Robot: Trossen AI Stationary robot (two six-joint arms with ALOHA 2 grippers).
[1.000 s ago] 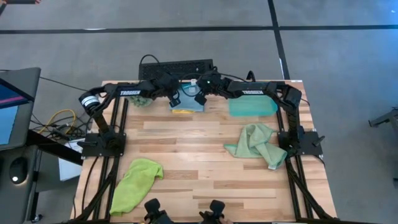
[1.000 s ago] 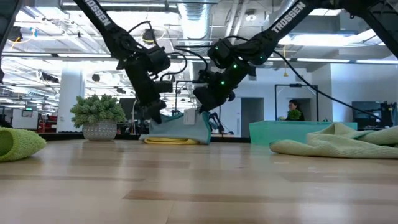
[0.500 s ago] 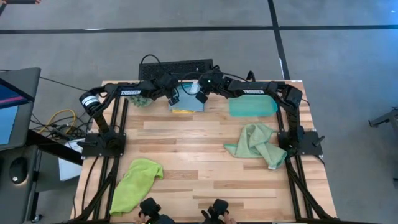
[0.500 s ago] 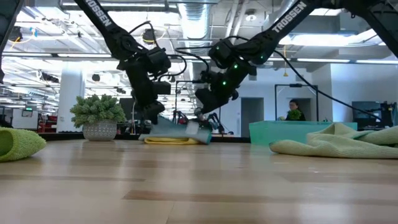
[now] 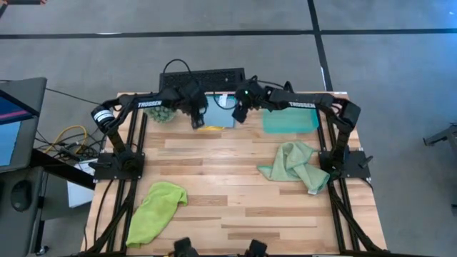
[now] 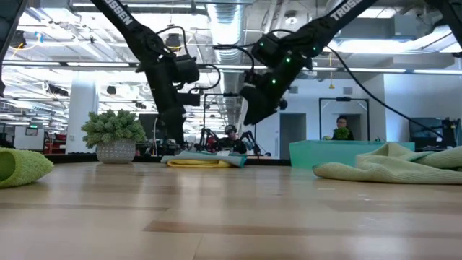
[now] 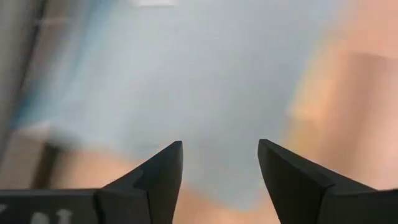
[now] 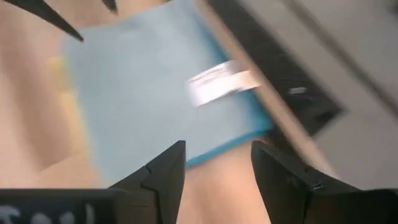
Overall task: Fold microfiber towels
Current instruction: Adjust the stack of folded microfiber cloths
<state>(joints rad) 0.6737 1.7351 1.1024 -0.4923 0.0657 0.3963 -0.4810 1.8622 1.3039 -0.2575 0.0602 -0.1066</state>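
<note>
A folded light blue towel (image 5: 218, 118) lies flat on a folded yellow towel (image 5: 210, 128) at the table's far edge. In the low view the blue towel (image 6: 207, 155) rests on the yellow one (image 6: 196, 163). My left gripper (image 7: 219, 144) hangs open just above the blue towel's left end (image 5: 198, 120). My right gripper (image 8: 217, 144) is open and higher, above the towel's right end (image 5: 238, 114). A white label (image 8: 217, 84) shows on the blue towel. A lime green towel (image 5: 156, 210) lies crumpled at the near left. A pale sage towel (image 5: 293, 165) lies crumpled at the right.
A teal tray (image 5: 289, 120) stands right of the folded stack. A small spiky plant in a pot (image 6: 114, 137) stands to its left. A black keyboard (image 5: 202, 77) lies beyond the far edge. Bare wood spans the table's middle (image 5: 221, 171).
Both grippers have opened and let go of the light blue towel. Its raised far part has dropped flat onto the yellow towel. Both grippers have moved a little toward the table's near edge.
</note>
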